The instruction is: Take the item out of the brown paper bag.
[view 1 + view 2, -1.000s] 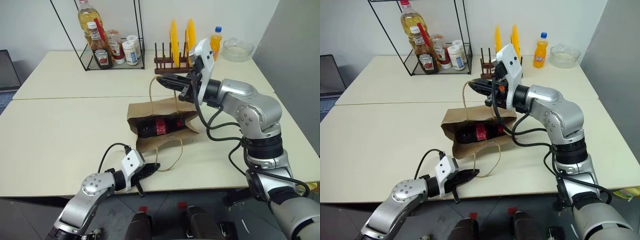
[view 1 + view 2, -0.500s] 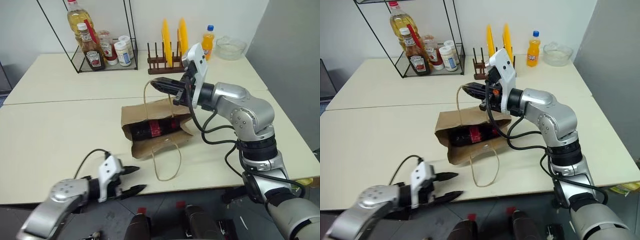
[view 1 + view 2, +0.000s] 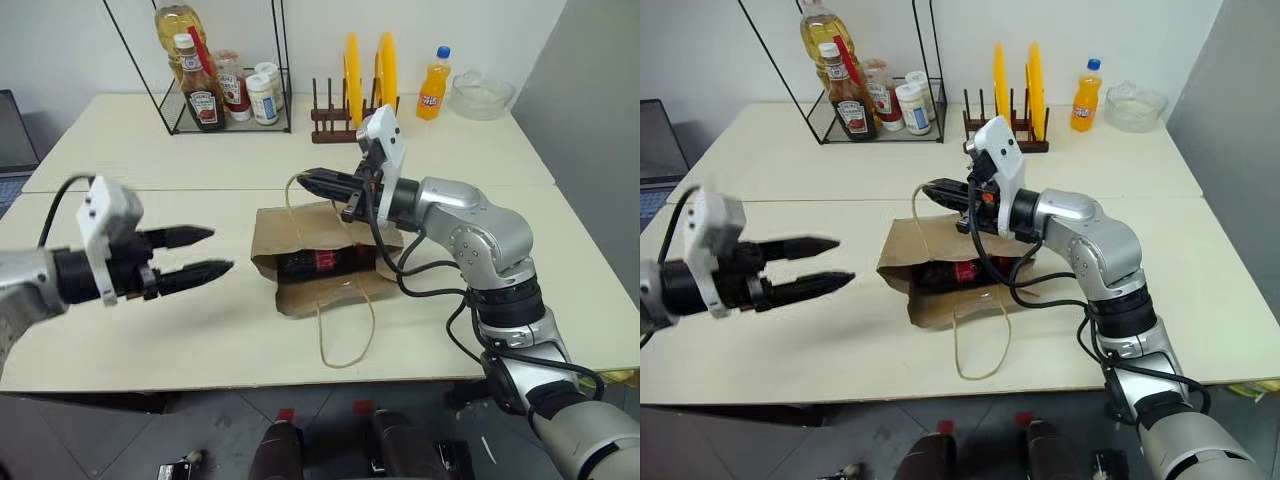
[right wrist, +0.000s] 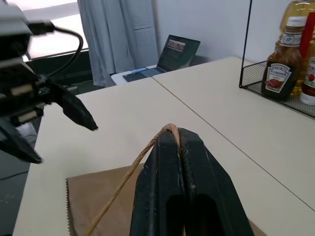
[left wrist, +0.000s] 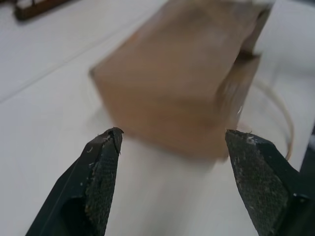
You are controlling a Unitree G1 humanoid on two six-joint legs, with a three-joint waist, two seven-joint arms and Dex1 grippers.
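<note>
A: Right pincer clenched on the brown paper bag's upper handle, holding the mouth up. Left pincer released, hovering well left of the bag.

B: Item?

A: Small red-label bottle lying inside the brown paper bag on the tabletop.

B: Risk?

A: Thin handle could tear or slip; mouth collapses, blocking the left's entry.

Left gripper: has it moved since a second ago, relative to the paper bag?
Yes. The left gripper has risen from the table's near edge to the level of the brown paper bag, now pointing at the bag's side with its jaws open.
</note>
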